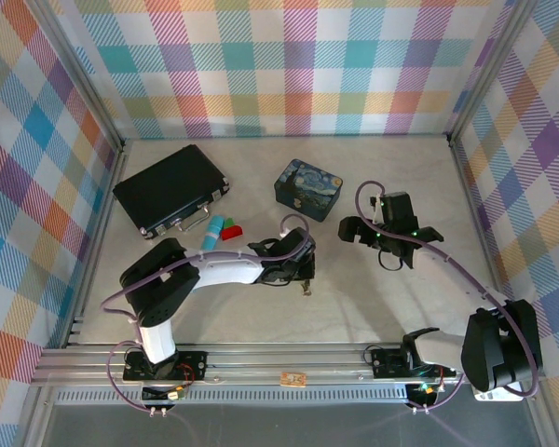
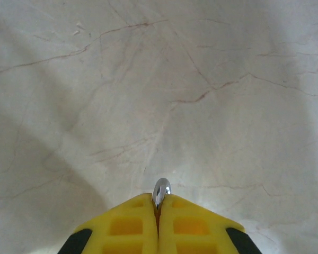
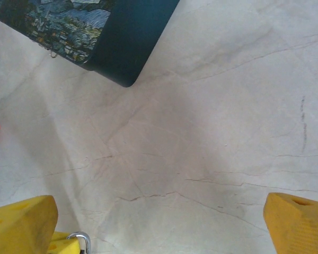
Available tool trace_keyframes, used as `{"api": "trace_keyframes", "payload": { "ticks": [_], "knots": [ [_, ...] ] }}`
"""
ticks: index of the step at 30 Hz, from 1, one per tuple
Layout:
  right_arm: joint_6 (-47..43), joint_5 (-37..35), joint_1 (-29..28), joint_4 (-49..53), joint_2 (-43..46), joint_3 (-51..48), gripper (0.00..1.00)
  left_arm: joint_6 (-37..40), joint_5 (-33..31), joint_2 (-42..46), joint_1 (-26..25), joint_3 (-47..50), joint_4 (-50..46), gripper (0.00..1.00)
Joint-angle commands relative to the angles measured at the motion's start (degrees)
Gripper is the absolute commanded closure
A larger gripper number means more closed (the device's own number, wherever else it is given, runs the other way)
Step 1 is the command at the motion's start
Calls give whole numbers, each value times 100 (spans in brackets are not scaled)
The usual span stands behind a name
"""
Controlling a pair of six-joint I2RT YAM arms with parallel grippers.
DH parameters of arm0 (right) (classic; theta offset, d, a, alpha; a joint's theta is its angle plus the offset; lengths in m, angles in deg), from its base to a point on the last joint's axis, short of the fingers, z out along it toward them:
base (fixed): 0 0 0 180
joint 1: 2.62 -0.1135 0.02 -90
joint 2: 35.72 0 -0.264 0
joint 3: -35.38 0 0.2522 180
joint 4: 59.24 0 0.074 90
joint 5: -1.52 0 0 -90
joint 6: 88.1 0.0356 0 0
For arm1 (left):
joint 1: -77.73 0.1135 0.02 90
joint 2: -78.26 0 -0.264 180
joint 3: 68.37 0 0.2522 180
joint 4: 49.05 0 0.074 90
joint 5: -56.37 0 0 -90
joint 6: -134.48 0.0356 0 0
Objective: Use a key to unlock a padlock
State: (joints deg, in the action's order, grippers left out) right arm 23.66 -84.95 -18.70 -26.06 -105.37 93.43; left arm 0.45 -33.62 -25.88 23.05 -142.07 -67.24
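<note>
Jaws of the left gripper [image 2: 159, 203] are pressed tightly together, and a small rounded bend of shiny metal sticks out from between their yellow tips. It reads as the top of the shackle of the padlock [image 2: 160, 191]; the black body is hidden. From the top camera the left gripper [image 1: 300, 275] sits low over the middle of the table [image 1: 429, 168], its arm reaching in from the left. The lock itself is too small to make out there.

Right of it, the right gripper [image 1: 388, 244] hovers with its jaws spread wide and nothing between them. In the right wrist view the two yellow fingers [image 3: 21, 225] stand at opposite lower corners, with bare pale table [image 3: 201, 132] across the gap of the right gripper [image 3: 159, 225]. Just beside the left-hand finger, at the bottom edge, a thin silvery U-shaped loop [image 3: 82, 239] shows against a bit of yellow; whether it touches that finger I cannot tell.

A blue starry-night tin [image 1: 307, 189] lies far of both grippers, its corner also in the right wrist view [image 3: 111, 47]. At far left rests a closed black case [image 1: 172, 191]. A turquoise stick [image 1: 211, 226] and a red block [image 1: 231, 231] lie just near of the case.
</note>
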Motion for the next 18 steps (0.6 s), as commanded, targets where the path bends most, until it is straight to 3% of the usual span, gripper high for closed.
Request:
{"api": "trace_keyframes", "payload": {
  "ticks": [1, 11, 16, 18],
  "knots": [
    [-239, -278, 38, 49, 94, -70, 1, 43, -253, -257, -17, -230, -183, 85],
    [-632, -970, 326, -370, -120, -205, 1, 197, -727, 136, 30, -273, -381, 34],
    [-1101, -1499, 638, -1342, -318, -427, 1, 975, -1368, 956, 318, -324, -992, 2],
    [-1264, -1623, 775, -1714, -426, -491, 1, 1446, -1833, 1320, 509, -360, -1402, 0]
  ]
}}
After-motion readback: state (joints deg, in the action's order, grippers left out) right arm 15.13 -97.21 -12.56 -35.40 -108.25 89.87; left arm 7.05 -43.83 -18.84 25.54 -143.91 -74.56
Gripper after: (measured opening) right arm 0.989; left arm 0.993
